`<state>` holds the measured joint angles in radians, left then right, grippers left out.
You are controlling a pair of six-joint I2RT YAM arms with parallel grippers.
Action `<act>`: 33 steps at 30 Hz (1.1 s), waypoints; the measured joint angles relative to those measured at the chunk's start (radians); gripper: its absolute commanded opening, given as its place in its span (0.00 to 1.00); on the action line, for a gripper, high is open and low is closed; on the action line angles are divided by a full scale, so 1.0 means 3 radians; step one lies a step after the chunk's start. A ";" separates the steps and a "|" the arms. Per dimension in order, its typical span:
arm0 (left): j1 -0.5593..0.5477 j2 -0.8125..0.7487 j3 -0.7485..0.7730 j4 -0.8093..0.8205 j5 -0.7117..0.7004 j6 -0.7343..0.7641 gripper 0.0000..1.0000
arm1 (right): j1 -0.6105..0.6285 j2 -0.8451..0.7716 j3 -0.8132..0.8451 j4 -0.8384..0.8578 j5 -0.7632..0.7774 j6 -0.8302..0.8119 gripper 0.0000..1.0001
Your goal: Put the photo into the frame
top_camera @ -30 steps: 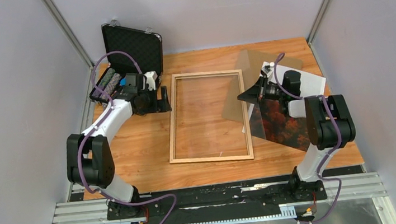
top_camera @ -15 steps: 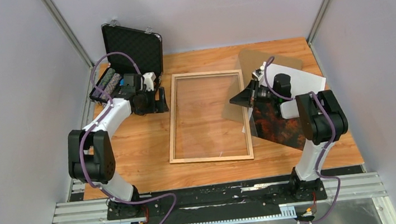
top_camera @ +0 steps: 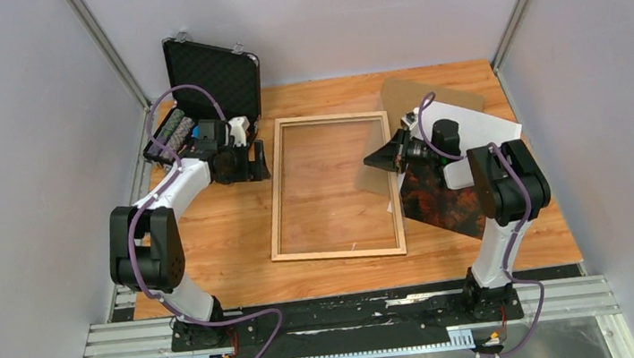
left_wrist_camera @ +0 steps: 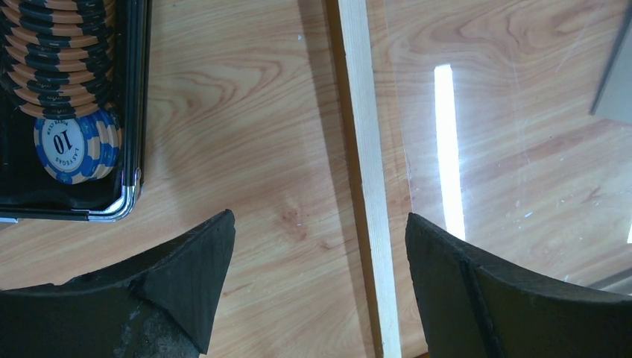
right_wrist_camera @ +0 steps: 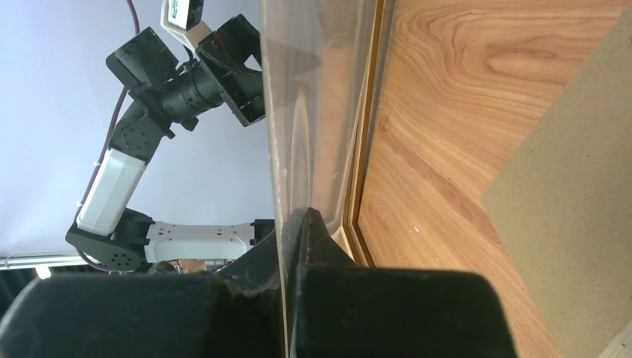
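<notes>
The light wooden frame [top_camera: 280, 192] lies flat mid-table, with a clear sheet [top_camera: 328, 191] across its opening. My right gripper [top_camera: 376, 156] is shut on that sheet's right edge, beside the frame's right rail [right_wrist_camera: 365, 149]. In the right wrist view the sheet [right_wrist_camera: 287, 134] shows edge-on, rising from the closed jaws [right_wrist_camera: 298, 216]. The photo [top_camera: 442, 199], dark orange-red trees under a white part, lies right of the frame, partly under the right arm. My left gripper [top_camera: 257, 159] hangs open over the frame's left rail [left_wrist_camera: 364, 134], fingers [left_wrist_camera: 201, 268] either side of it, holding nothing.
A brown backing board [top_camera: 417, 95] lies at the back right, partly under the photo. An open black case [top_camera: 212, 78] with poker chips [left_wrist_camera: 67, 82] stands at the back left, close to my left gripper. Grey walls close in both sides.
My right gripper has moved left towards the frame's right rail, still shut on the clear sheet. The left arm has barely moved.
</notes>
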<state>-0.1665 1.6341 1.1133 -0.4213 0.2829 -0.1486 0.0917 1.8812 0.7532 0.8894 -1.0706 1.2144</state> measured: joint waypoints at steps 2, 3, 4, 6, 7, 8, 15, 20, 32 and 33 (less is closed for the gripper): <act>0.0005 0.0000 0.0000 0.0001 0.0001 0.0000 0.91 | 0.0005 0.0009 0.0003 0.0000 0.0029 0.0001 0.00; 0.0010 0.0000 0.0000 0.0004 0.0003 -0.0001 0.91 | 0.0006 0.0010 0.0003 0.0000 0.0046 0.0001 0.00; 0.0017 0.0000 0.0000 0.0008 0.0003 0.0000 0.91 | 0.0009 0.0011 0.0004 0.0000 0.0051 0.0003 0.00; 0.0025 0.0000 0.0000 0.0013 0.0003 -0.0001 0.91 | 0.0018 0.0015 0.0008 0.0001 0.0055 0.0014 0.00; 0.0028 0.0000 0.0000 0.0018 0.0004 -0.0001 0.91 | 0.0020 0.0022 0.0013 0.0005 0.0057 0.0023 0.00; 0.0032 0.0000 0.0000 0.0022 0.0006 -0.0001 0.91 | 0.0020 0.0032 0.0019 0.0013 0.0057 0.0027 0.00; 0.0039 0.0000 -0.0001 0.0024 0.0013 0.0000 0.91 | 0.0034 0.0050 0.0024 0.0032 0.0066 0.0055 0.00; 0.0041 0.0000 -0.0020 0.0036 0.0015 -0.0001 0.90 | 0.0039 0.0051 0.0025 0.0047 0.0066 0.0072 0.00; 0.0041 0.0000 -0.0025 0.0048 0.0050 -0.0001 0.90 | 0.0058 0.0051 0.0031 0.0070 0.0070 0.0076 0.00; 0.0041 0.0000 -0.0025 0.0048 0.0051 -0.0001 0.90 | 0.0058 0.0051 0.0031 0.0071 0.0071 0.0076 0.00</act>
<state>-0.1543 1.6341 1.1057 -0.4068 0.2981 -0.1490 0.1093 1.8965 0.7624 0.9108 -1.0492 1.2373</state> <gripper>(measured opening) 0.903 0.003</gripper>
